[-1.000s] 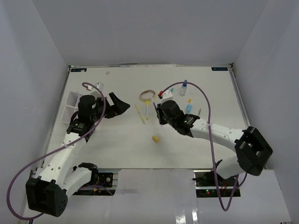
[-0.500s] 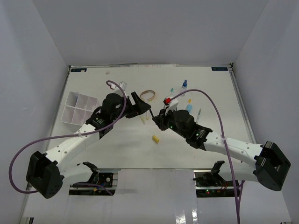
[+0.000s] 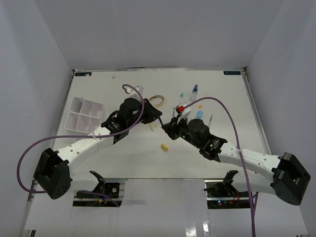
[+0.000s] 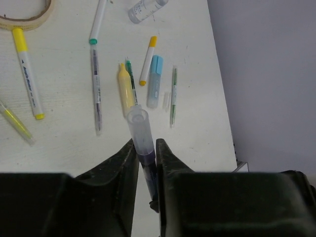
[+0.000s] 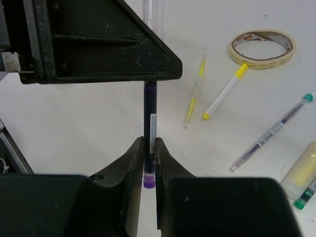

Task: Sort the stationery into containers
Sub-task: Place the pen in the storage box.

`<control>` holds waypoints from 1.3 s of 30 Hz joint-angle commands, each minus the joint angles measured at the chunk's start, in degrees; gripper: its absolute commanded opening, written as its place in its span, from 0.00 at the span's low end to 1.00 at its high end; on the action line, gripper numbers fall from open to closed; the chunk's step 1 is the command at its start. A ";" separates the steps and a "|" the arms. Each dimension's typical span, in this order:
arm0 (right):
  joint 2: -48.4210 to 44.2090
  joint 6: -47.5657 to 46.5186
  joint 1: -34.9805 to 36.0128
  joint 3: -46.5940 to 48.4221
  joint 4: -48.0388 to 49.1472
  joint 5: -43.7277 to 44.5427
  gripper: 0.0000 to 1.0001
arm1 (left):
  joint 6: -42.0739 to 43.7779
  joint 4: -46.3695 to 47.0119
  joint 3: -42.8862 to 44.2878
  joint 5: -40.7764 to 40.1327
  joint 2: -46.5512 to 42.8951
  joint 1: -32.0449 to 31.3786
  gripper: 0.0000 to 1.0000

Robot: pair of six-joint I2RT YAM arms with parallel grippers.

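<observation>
A dark purple pen (image 5: 150,111) with a clear cap (image 4: 138,129) hangs above the table between both arms. My right gripper (image 5: 148,148) is shut on its purple tail end. My left gripper (image 4: 146,150) is shut on the capped end, and its black body (image 5: 98,39) faces the right wrist camera. In the top view the two grippers (image 3: 159,118) (image 3: 171,125) meet near the table's middle. The white divided tray (image 3: 84,114) stands apart at the left. Loose on the table lie a tape ring (image 4: 24,15), a yellow-capped marker (image 4: 27,74) and a clear bottle (image 4: 145,7).
To the right of the left gripper lie a teal-capped pen (image 4: 96,29), a yellow highlighter (image 4: 126,89), a light blue piece (image 4: 155,81) and a green pen (image 4: 173,96). A yellow eraser piece (image 3: 164,146) sits nearer the arms. The table's right edge (image 4: 219,98) is close by.
My left arm swung right from beside the tray to the table's middle, and its jaws closed on the pen. The right arm carried the pen slightly left to meet it.
</observation>
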 commanded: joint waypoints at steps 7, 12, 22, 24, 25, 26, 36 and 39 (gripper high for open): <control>-2.68 0.02 0.28 -1.62 3.57 0.54 0.24 | 1.32 1.17 1.89 -2.58 -1.09 -1.04 0.10; -4.96 -1.03 0.19 -2.42 1.03 2.74 0.46 | 5.97 -2.95 3.37 -8.79 -2.76 -1.04 0.06; -12.95 -5.16 -0.16 -7.16 -5.83 11.87 0.98 | 24.69 -18.43 12.07 -31.40 -7.16 6.49 0.01; -14.18 -5.87 -0.25 -8.73 -5.92 13.98 0.95 | 28.46 -19.75 12.87 -31.85 -8.30 13.16 0.00; -14.54 -6.04 -0.34 -9.18 -5.92 14.43 0.93 | 29.78 -20.01 13.13 -31.85 -8.65 13.20 0.00; -14.72 -6.13 -0.42 -9.71 -5.92 14.87 0.91 | 31.02 -19.93 13.66 -32.63 -8.74 17.29 0.00; -13.40 -7.28 -1.21 -12.96 -4.52 14.18 0.90 | 40.52 -11.76 14.19 -32.99 -4.09 37.80 0.00; -13.66 -7.71 -1.74 -13.93 -3.81 12.94 0.90 | 41.22 -8.60 14.37 -34.13 -0.84 40.10 0.00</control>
